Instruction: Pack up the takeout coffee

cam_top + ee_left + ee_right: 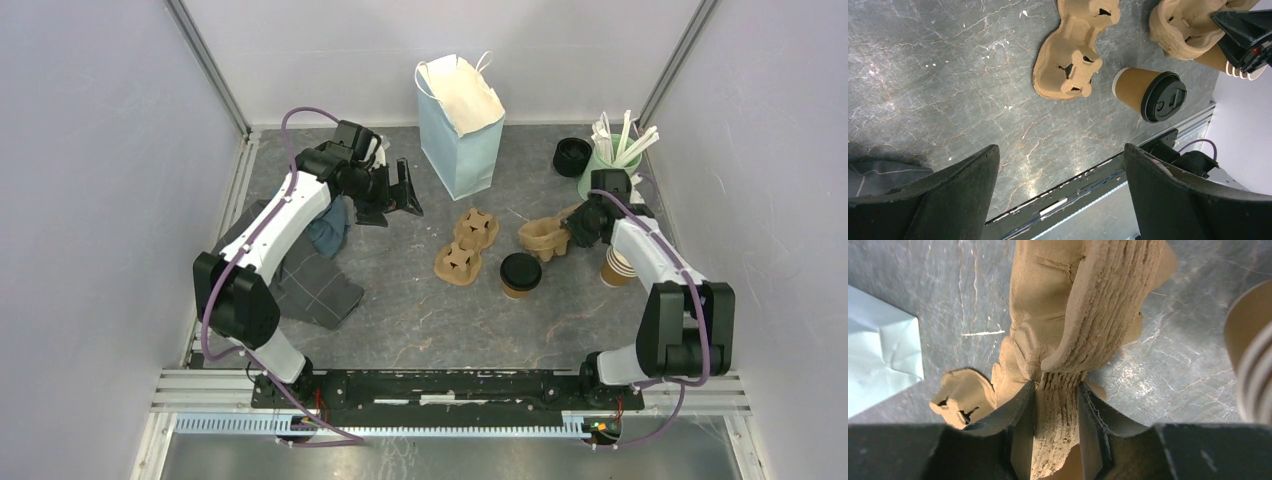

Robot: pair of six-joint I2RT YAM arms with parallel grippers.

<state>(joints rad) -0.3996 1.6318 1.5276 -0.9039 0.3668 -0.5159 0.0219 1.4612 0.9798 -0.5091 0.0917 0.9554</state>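
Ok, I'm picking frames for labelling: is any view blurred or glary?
Top external: sharp, evenly lit. Left wrist: crisp, slight sheen on the grey marbled tabletop. Right wrist: brown ridged pulp cup carrier fills the frame sharply; the stacked paper cups at the right edge are blurred.

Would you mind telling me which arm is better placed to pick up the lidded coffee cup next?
Probably left: the left gripper is open and empty, with the coffee cup standing in its camera's view. The right gripper is nearer but pinches a cup carrier.
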